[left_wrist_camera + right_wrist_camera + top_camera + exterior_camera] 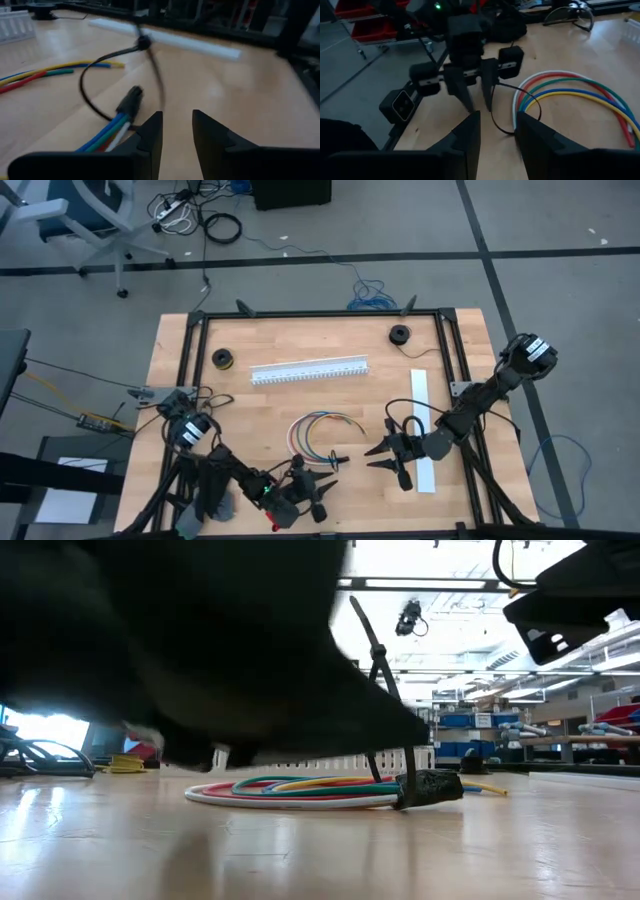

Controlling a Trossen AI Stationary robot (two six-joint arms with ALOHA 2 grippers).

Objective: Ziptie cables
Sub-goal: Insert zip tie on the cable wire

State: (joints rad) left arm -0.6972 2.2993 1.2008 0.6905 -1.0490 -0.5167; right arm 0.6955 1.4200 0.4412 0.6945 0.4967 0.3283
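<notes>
The cables (318, 432) lie coiled near table centre, their bundled ends at about 5 o'clock of the coil. A black zip tie (385, 670) is looped loosely around those ends, its tail standing up; it is not yet cinched.

Left gripper (322, 487) sits at 6 o'clock of the coil, fingers slightly parted, holding nothing; in the left wrist view they (150, 132) rest just beside the bundled ends. Right gripper (385, 457) sits at 3 o'clock, fingers parted, empty.

Risks:
- The loose loop may slip off the ends if the cables are nudged.
- Pulling the tail without holding the bundle would likely drag the coil.

Surface: pale wooden table (200, 390), smooth. A white slotted channel (310, 370) lies at 12 o'clock. Beyond it, shelving and ceiling lights.
</notes>
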